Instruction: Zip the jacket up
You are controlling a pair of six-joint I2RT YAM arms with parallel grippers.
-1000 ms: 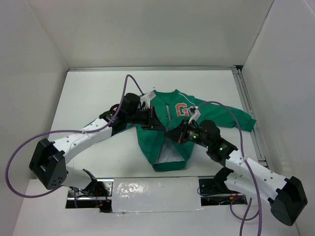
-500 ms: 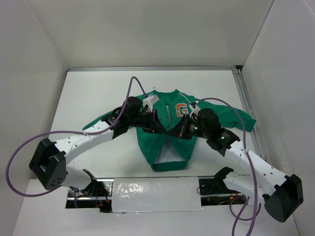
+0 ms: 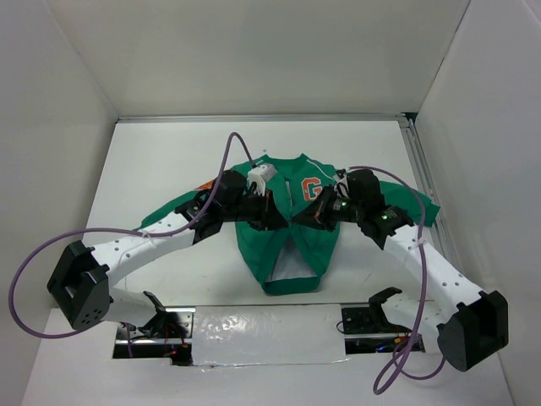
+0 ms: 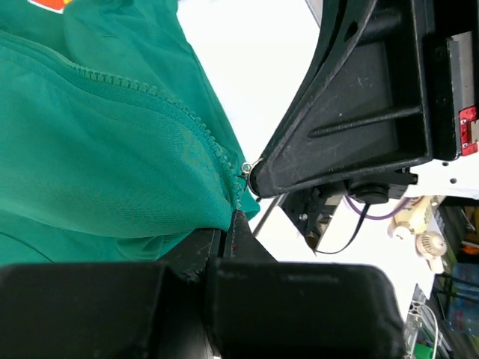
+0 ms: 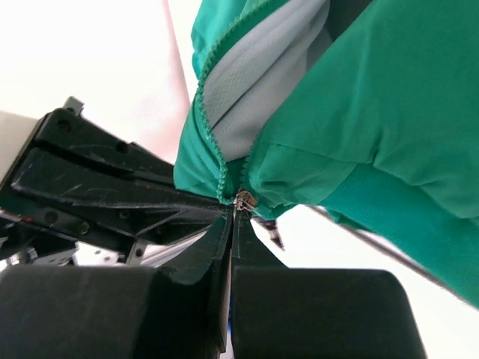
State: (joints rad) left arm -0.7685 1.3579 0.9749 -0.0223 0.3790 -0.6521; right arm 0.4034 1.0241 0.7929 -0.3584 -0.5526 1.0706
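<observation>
Both tools meet just below the G patch (image 3: 311,188) on the jacket (image 3: 262,245), spread across the surface (image 3: 152,161). Left tool (image 4: 233,224) clamps fabric beside the zipper teeth (image 4: 202,127), probably for tension; right tool (image 5: 233,215) pinches the slider (image 5: 244,200), ready to pull.

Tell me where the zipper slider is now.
In the right wrist view, the zipper slider sits at the closed tips of the right gripper, mid-front on the jacket, beside the left gripper.
</observation>
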